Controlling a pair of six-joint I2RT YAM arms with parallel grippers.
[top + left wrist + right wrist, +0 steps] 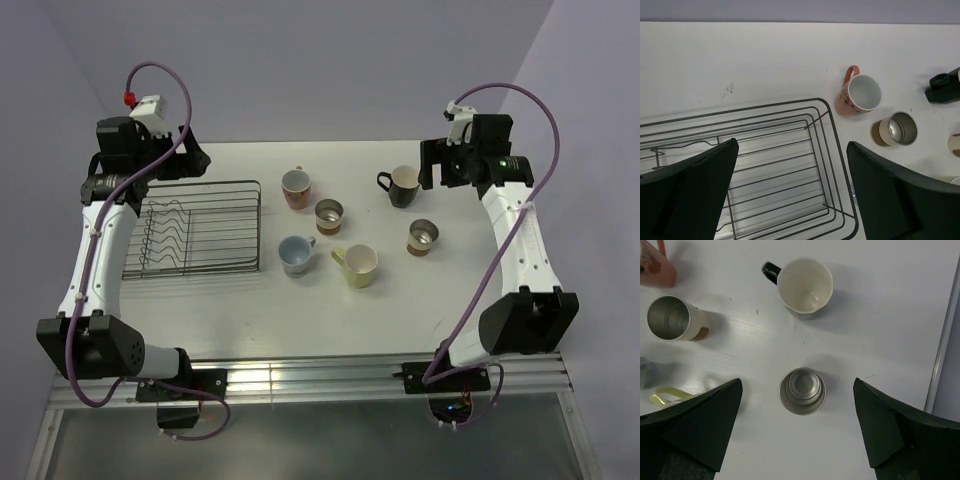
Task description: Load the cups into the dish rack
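The dark wire dish rack (pixel 200 228) sits empty at the left; it also shows in the left wrist view (pixel 780 165). Six cups stand upright on the table: pink patterned (pixel 295 187), brown metallic (pixel 329 214), black with cream inside (pixel 403 186), a second brown metallic (pixel 423 237), light blue (pixel 294 255), pale yellow (pixel 360 266). My left gripper (pixel 193 157) hovers open above the rack's far right corner (pixel 792 145). My right gripper (pixel 431 166) is open, high above the second metallic cup (pixel 802 391), which lies between its fingers in view.
The right wrist view also shows the black cup (pixel 805 286), the first metallic cup (pixel 671 318) and the table's right edge (pixel 940 350). The left wrist view shows the pink cup (pixel 860 95) and a metallic cup (pixel 897 130) right of the rack.
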